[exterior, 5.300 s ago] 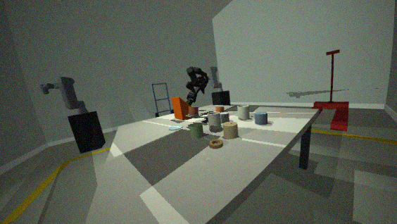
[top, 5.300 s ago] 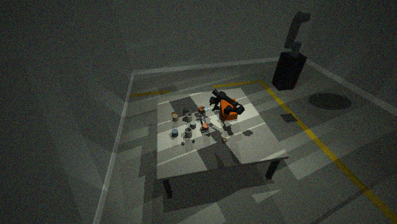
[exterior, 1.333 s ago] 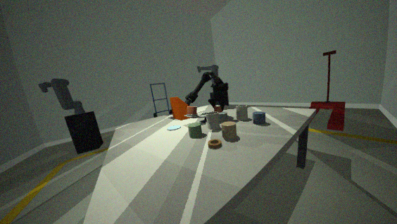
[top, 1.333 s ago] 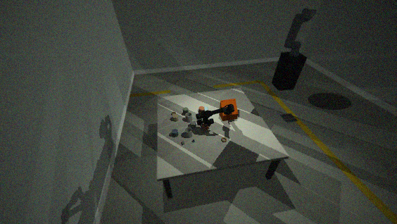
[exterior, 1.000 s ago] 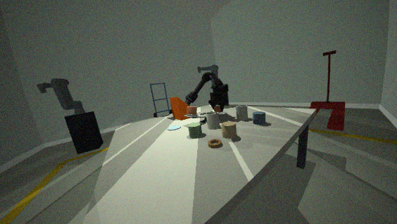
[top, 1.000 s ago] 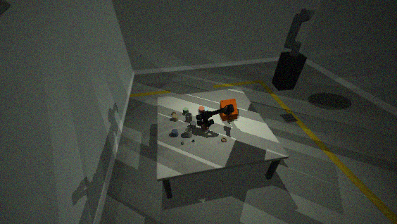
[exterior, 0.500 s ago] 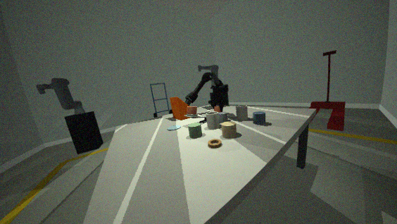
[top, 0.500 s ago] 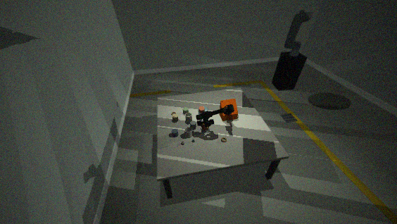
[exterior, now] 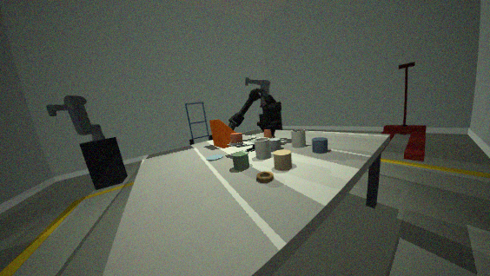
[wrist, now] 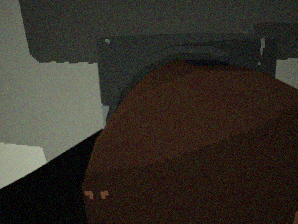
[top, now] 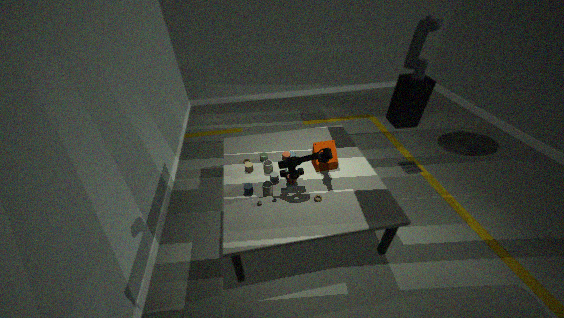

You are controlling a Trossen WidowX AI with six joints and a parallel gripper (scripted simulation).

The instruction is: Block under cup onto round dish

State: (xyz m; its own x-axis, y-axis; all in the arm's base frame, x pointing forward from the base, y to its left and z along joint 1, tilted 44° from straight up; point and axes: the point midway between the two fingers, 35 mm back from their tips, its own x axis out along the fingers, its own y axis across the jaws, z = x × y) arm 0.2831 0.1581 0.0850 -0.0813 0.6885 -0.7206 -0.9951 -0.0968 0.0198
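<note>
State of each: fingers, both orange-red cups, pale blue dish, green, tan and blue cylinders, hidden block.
gripper: fingers closed on a cup
gripped cup: upright; lifted or not, unclear
other cup: upright, ungripped
pale blue dish: flat, bare
green cylinder: upright
tan cylinder: upright
blue cylinder: upright
block: not visible

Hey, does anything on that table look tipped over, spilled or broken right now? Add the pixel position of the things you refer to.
Nothing stands out: the tan cylinder [top: 249,168] [exterior: 282,161], green cylinder [top: 264,157] [exterior: 241,161] and blue cylinder [top: 248,189] [exterior: 320,145] stand upright, and I see no spill or breakage, though the dim pictures could hide small damage.
</note>
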